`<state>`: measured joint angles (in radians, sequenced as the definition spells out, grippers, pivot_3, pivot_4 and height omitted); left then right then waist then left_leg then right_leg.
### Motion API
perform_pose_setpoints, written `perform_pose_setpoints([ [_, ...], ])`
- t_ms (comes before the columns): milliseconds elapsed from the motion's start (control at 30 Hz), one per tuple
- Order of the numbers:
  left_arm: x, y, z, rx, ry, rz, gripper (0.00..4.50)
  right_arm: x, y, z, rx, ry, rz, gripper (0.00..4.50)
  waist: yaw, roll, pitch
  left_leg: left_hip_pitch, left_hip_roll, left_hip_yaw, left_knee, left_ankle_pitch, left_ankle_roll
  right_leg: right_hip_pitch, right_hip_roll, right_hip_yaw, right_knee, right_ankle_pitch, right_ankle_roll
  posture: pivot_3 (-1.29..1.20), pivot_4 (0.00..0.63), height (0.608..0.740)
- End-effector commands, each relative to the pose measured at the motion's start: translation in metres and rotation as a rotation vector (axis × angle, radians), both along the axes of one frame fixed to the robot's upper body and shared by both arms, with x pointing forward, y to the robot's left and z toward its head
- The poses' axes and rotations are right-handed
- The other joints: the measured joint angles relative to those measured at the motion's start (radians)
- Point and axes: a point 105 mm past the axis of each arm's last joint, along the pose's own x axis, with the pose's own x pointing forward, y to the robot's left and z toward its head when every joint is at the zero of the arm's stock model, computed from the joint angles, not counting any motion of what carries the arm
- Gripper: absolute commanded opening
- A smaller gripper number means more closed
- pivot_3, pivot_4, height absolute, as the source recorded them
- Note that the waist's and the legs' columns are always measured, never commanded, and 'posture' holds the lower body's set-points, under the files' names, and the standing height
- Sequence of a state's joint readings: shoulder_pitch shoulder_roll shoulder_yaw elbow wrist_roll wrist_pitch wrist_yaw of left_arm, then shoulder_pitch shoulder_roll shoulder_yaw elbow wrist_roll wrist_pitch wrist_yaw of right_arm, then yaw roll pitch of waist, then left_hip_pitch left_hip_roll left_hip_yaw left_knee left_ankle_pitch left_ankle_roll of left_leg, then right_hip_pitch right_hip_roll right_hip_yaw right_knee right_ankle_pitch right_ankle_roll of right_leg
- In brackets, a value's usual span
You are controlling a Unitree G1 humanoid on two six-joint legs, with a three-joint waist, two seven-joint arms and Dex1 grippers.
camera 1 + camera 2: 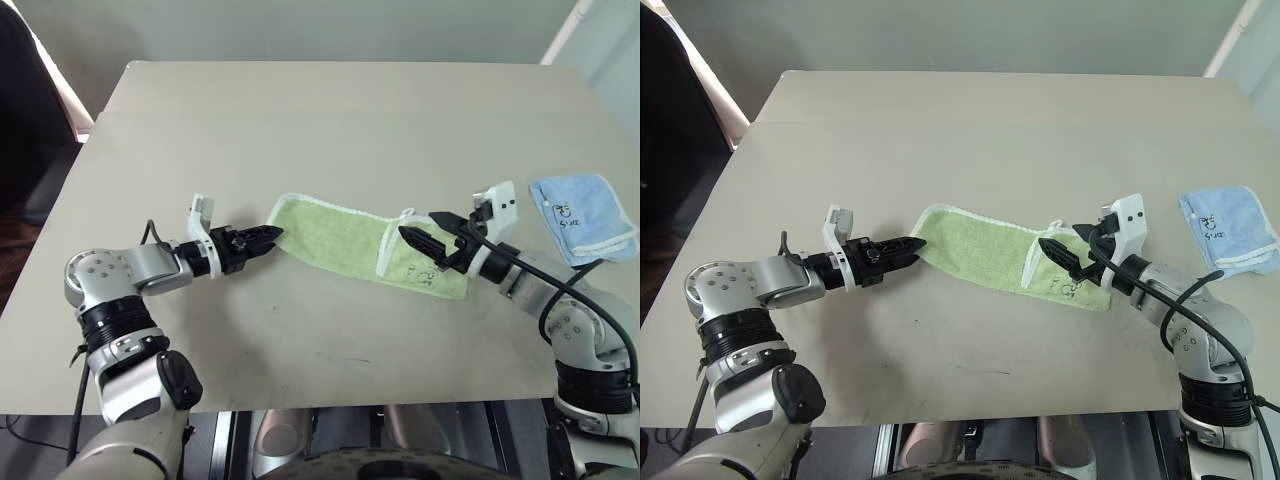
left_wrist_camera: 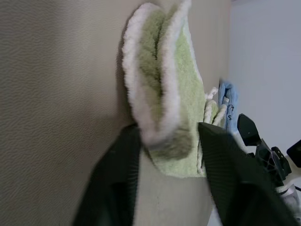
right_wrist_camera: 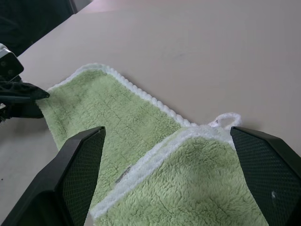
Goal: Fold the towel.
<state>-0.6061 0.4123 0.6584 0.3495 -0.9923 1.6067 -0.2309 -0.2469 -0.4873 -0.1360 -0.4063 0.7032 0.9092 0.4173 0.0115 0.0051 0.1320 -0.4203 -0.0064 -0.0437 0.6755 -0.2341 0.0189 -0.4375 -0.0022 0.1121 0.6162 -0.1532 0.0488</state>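
The towel (image 1: 345, 240) is my landmark: it lies across the middle of the table (image 1: 300, 120), a long light green strip running from my left gripper (image 1: 268, 238) to my right gripper (image 1: 418, 243). Its end near my right gripper is folded back over the strip, so a white-edged flap (image 3: 188, 188) lies on top there, with the small white loop (image 3: 225, 119) sticking out from the towel's far edge.

At the towel's left end my left gripper's fingers (image 2: 117, 174) sit either side of the doubled, white-trimmed edge. In my left wrist view the terry bulges between them and seems to meet both, so I read them as pinching that end, though the contact itself is blurred and the lower part of the cloth is cut off behind the fingers. From the head views they look drawn nearly together into a point at the towel's tip.

Over the folded end my right gripper's fingers (image 3: 75, 174) stand spread wide, one to each side of the flap, with nothing between them but the cloth lying below. Whether they touch the terry I cannot tell. The dark printed figure (image 1: 1068, 288) shows just under that gripper, partly covered by it and too small to make out.

Beyond the towel's folded end, well apart from it, lies a small light blue cloth (image 1: 580, 215).
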Motion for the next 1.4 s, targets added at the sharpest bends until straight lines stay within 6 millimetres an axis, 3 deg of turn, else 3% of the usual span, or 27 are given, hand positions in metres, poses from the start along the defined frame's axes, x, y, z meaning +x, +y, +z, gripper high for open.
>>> perform_pose_setpoints([
  [33, 0.001, 0.006, 0.007, 0.004, -0.038, 0.026, 0.79, -0.003, 0.001, 0.012, -0.007, -0.049, 0.002, 4.5, 0.0, 0.0, 0.0, 0.0, 0.0, 0.0, 0.0, 0.0, 0.0, 0.0, 0.0, 0.0, 0.0, 0.0, 0.0, 0.0, 0.15, 0.728],
  [100, 0.001, 0.006, 0.008, 0.016, -0.046, 0.018, 0.11, -0.004, 0.001, 0.011, -0.007, -0.047, 0.003, 4.5, 0.0, 0.0, 0.0, 0.0, 0.0, 0.0, 0.0, 0.0, 0.0, 0.0, 0.0, 0.0, 0.0, 0.0, 0.0, 0.0, 0.15, 0.728],
  [133, 0.0, 0.005, 0.009, 0.023, -0.057, 0.005, 0.04, -0.004, 0.001, 0.011, -0.007, -0.046, 0.004, 4.5, 0.0, 0.0, 0.0, 0.0, 0.0, 0.0, 0.0, 0.0, 0.0, 0.0, 0.0, 0.0, 0.0, 0.0, 0.0, 0.0, 0.15, 0.728],
  [500, 0.009, -0.009, 0.047, 0.05, -0.249, -0.075, 0.04, -0.011, -0.009, 0.012, -0.01, -0.045, -0.016, 4.5, 0.003, -0.002, 0.001, 0.0, 0.0, -0.001, 0.0, 0.0, 0.0, 0.0, 0.0, 0.0, 0.0, 0.0, 0.0, 0.0, 0.15, 0.728],
  [633, 0.011, -0.039, 0.072, 0.023, -0.352, -0.177, 0.04, -0.02, -0.019, 0.021, 0.017, -0.056, -0.017, 4.5, 0.006, -0.005, 0.003, 0.0, 0.0, 0.0, 0.0, 0.0, 0.0, 0.0, 0.0, 0.0, 0.0, 0.0, 0.0, 0.0, 0.15, 0.728],
  [833, 0.002, -0.086, 0.09, -0.027, -0.422, -0.361, 0.04, -0.036, -0.033, 0.037, 0.056, -0.075, -0.015, 4.5, 0.007, -0.006, 0.003, 0.0, 0.0, 0.001, 0.0, 0.0, 0.0, 0.001, -0.001, 0.0, -0.001, -0.002, 0.002, 0.0, 0.15, 0.728],
  [933, -0.003, -0.101, 0.092, -0.046, -0.429, -0.429, 0.04, -0.037, -0.041, 0.035, 0.037, -0.068, -0.048, 4.5, 0.006, -0.007, 0.004, 0.0, 0.0, 0.001, 0.0, 0.004, -0.008, 0.001, -0.001, 0.0, -0.001, -0.003, 0.003, 0.0, 0.15, 0.728],
  [1067, -0.019, -0.138, 0.092, -0.096, -0.427, -0.611, 0.04, -0.042, -0.051, 0.039, 0.031, -0.086, -0.099, 4.5, 0.007, -0.008, 0.005, 0.0, 0.0, 0.0, -0.001, 0.003, -0.006, 0.001, -0.001, 0.0, -0.001, -0.008, 0.01, 0.0, 0.15, 0.728],
  [1400, -0.022, -0.203, 0.078, -0.136, -0.408, -0.779, 0.04, -0.054, -0.072, 0.043, 0.009, -0.108, -0.226, 4.5, 0.013, -0.009, 0.005, 0.0, 0.0, 0.001, 0.005, -0.002, 0.004, 0.006, -0.003, 0.0, -0.001, -0.007, 0.016, 0.0, 0.15, 0.728],
])
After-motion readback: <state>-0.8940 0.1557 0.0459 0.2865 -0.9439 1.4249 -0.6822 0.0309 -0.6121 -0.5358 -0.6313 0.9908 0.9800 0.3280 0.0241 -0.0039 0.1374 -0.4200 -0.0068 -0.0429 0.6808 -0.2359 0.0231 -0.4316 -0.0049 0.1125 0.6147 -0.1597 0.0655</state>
